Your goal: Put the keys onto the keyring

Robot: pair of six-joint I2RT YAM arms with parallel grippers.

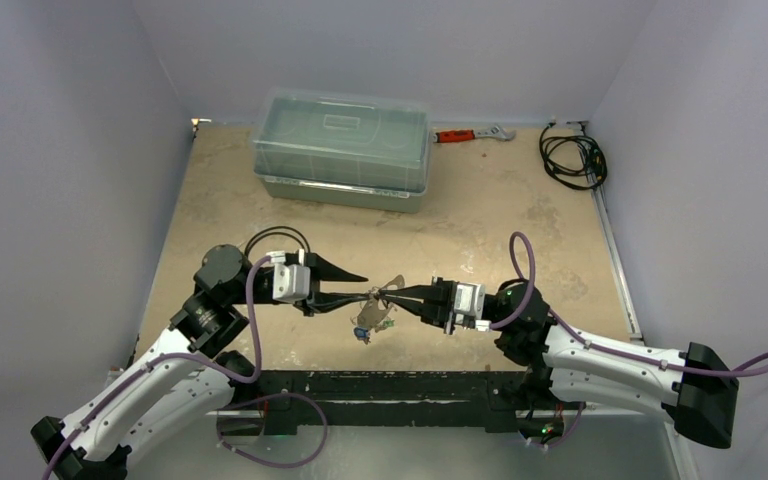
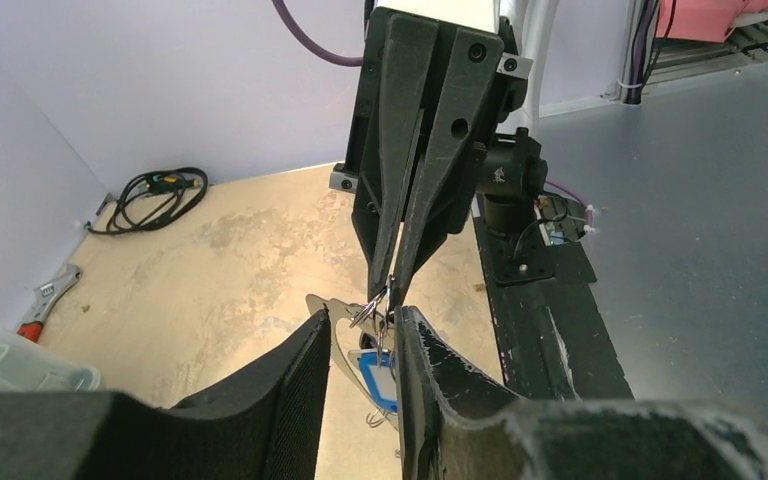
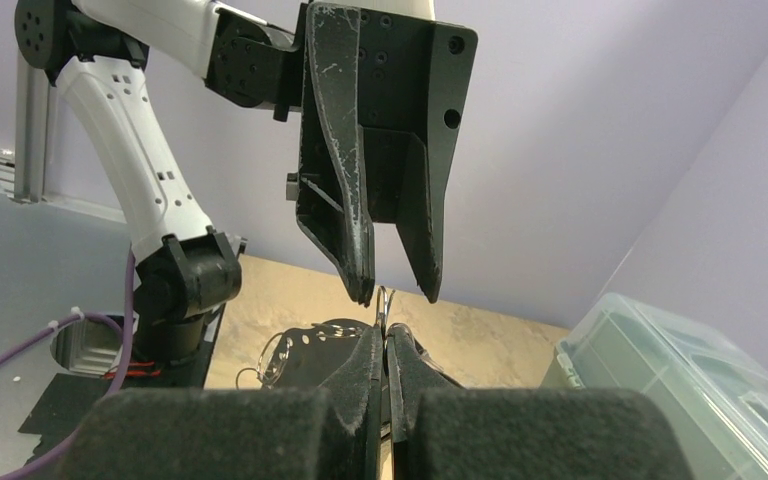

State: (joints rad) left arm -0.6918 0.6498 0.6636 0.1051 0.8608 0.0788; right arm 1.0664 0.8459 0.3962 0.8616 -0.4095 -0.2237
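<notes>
Metal keyring (image 3: 310,342) half behind right gripper (image 3: 385,342)

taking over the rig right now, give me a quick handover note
Right gripper: shut, pinching a thin wire loop mid-table.
Left gripper: open, tips either side of that loop, not gripping it.
Keyring: held up beside the right fingertips. A blue-tagged key hangs just below; can't tell if it is threaded on. A green-tagged key hangs beside it.
Done: nothing confirmed.
Left: get the keys onto the keyring.
</notes>
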